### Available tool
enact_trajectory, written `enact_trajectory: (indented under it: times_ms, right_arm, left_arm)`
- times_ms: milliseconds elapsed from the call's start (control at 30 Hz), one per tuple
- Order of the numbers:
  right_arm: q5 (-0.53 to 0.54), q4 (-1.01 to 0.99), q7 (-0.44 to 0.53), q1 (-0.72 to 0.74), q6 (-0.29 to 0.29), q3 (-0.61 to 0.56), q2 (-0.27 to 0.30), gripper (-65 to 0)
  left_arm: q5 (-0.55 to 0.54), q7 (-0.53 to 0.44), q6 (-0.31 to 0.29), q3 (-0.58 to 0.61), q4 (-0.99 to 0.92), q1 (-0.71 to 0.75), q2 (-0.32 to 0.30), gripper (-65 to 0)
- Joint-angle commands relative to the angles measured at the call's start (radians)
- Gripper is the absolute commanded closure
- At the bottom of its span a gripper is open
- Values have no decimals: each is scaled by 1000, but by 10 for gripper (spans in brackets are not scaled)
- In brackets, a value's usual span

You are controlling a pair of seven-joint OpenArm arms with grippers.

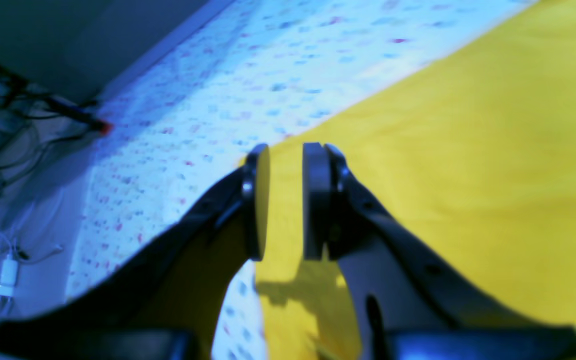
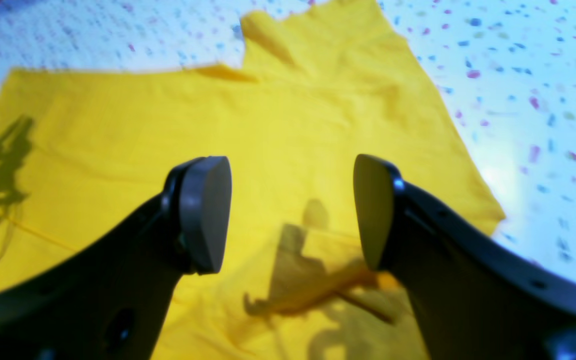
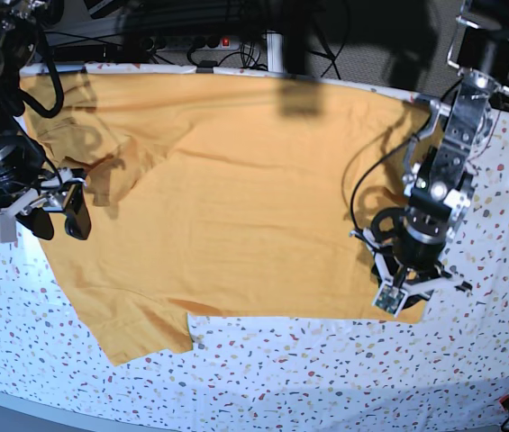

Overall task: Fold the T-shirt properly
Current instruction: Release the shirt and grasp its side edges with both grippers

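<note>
Over the T-shirt [image 3: 236, 198], left tool [image 1: 286, 200] barely parted; right tool [image 2: 292, 215] wide.

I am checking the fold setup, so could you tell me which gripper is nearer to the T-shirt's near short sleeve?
Right. The right gripper hovers open well above that sleeve at the shirt's edge; the left gripper sits open at the T-shirt's far hem corner.

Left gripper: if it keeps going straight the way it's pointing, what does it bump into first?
Most likely the T-shirt. The left gripper is open and points down at the shirt's edge, where the yellow cloth meets the speckled table. Depth is hard to judge, so it might catch the table right beside the hem.
</note>
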Motion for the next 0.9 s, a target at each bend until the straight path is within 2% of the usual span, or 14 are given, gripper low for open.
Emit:
enact_trajectory:
  times_ms: [0, 133, 200, 233, 367, 433, 500, 567, 767, 867]
  right_arm:
    - [12, 18, 16, 19, 24, 6, 3, -379]
    - [11, 18, -29, 36, 34, 6, -31, -379]
    - [11, 18, -47, 35, 34, 6, -37, -379]
    - [12, 18, -56, 35, 34, 6, -39, -379]
    - [12, 18, -93, 35, 34, 6, -39, -379]
    - [12, 18, -97, 35, 34, 6, -45, -379]
    - [27, 18, -104, 35, 34, 6, -53, -379]
    - [58, 18, -122, 36, 37, 6, -61, -379]
    - [87, 19, -145, 35, 128, 6, -80, -379]
    - [90, 19, -155, 35, 137, 6, -83, -379]
  left_arm:
    - [6, -38, 13, -7, -44, -66, -7, -121]
    - [-14, -108, 13, -7, -313, -249, -6, -198]
    - [-102, -145, 10, -6, -475, -351, -6, -207]
    - [-166, -150, -10, -6, -564, -404, -6, -207]
    - [-463, -156, -249, -6, -975, -623, -6, -207]
    - [-575, -207, -360, -7, -1172, -712, -6, -207]
    - [-639, -262, -440, -7, -1325, -774, -7, -207]
    - [-690, -275, -491, -7, -1421, -805, -7, -207]
    - [-824, -283, -505, -7, -1468, -737, -5, -207]
    - [-832, -340, -505, -7, -1467, -681, -2, -207]
